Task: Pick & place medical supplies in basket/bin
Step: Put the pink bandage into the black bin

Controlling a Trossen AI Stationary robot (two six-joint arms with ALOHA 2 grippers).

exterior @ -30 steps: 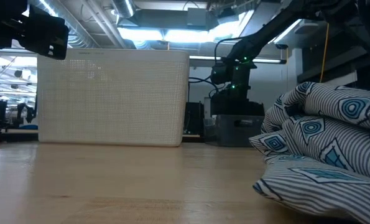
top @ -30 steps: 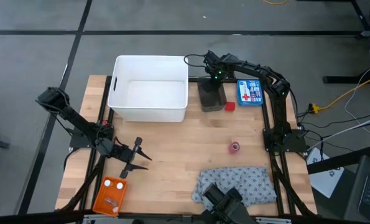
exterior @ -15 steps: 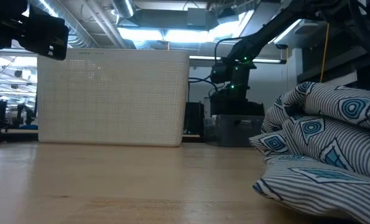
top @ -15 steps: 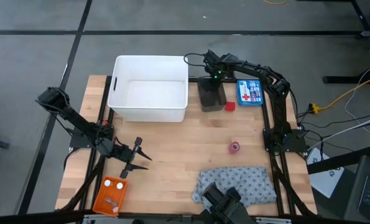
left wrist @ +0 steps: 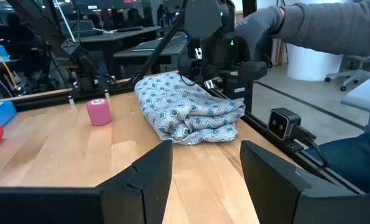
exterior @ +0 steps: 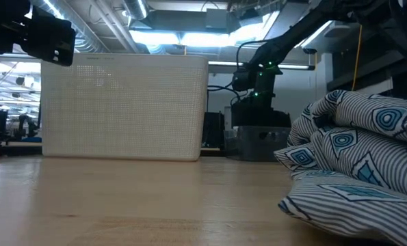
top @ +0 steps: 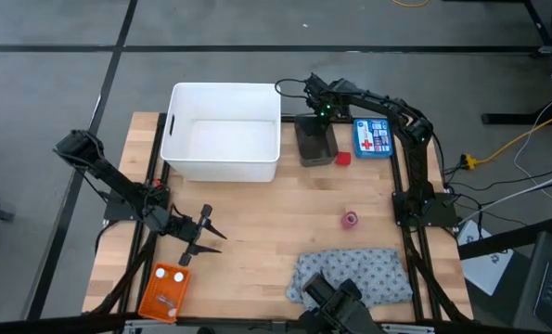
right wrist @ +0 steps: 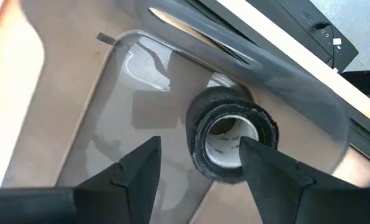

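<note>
over the grey bin (top: pixel 316 140), right gripper (right wrist: pixel 200 163) fingers apart – dark roll (right wrist: pixel 230 134) standing inside, released; next, lift clear and fetch pink roll (top: pixel 350 220) – left gripper (top: pixel 204 233) open, waiting

A dark roll (right wrist: pixel 231 134) with a pale core stands on end inside a small grey bin (top: pixel 315 140) at the upper centre of the high view. Just right of that bin sits a small red block (top: pixel 343 158), and beside it a blue first-aid box (top: pixel 372 137) lying flat with a red cross on its lid. A pink roll (top: pixel 350 220) stands alone on the bare wood, right of centre. A grey patterned cloth (top: pixel 354 276) lies bunched at the lower right. The flat orange basket (top: pixel 164 291) rests at the lower left, with two tiny pale pieces (top: pixel 170 275) in its upper end.
</note>
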